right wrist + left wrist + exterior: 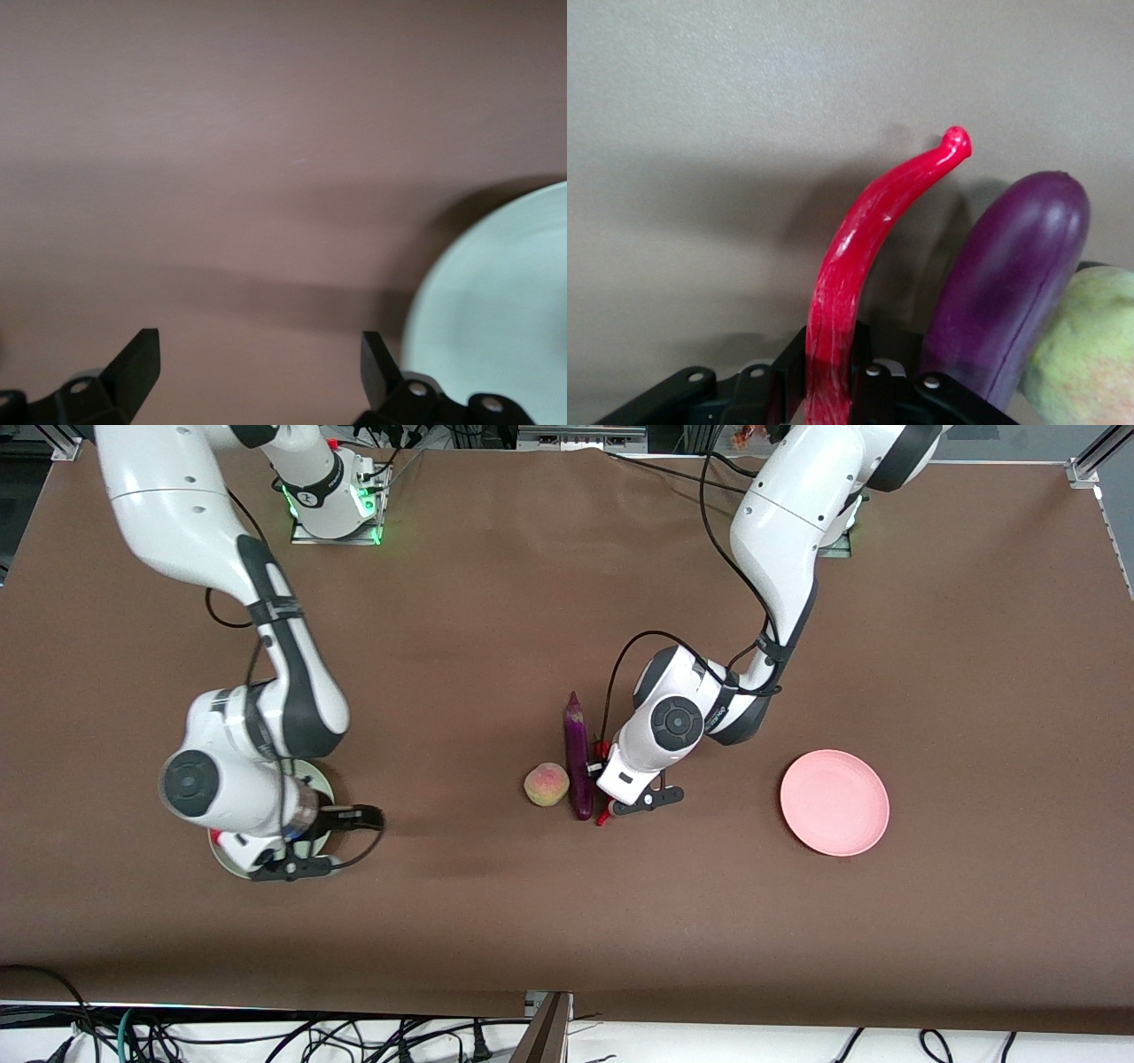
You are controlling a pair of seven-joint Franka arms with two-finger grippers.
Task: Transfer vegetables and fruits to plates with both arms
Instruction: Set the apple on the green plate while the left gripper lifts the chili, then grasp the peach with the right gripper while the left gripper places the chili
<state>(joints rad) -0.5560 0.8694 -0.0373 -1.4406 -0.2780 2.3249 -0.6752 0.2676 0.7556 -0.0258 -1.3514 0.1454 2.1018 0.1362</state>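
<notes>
The left gripper [833, 390] is low at mid-tabletop, its fingers [793, 367] clenched on the red chili pepper [855, 266], just beside the purple eggplant [578, 757] and the peach [546, 784]. The right gripper [257, 363], fingers spread with nothing between them, is over the green plate [496, 301]. The pink plate [834, 802] lies toward the left arm's end.

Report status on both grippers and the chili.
Left gripper shut on red chili, beside eggplant and peach. Right gripper open, over mint plate. Pink plate bare.

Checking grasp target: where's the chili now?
Mid-table, the chili lies beside the eggplant on the pink plate's side, between the left pincer's fingers.
</notes>
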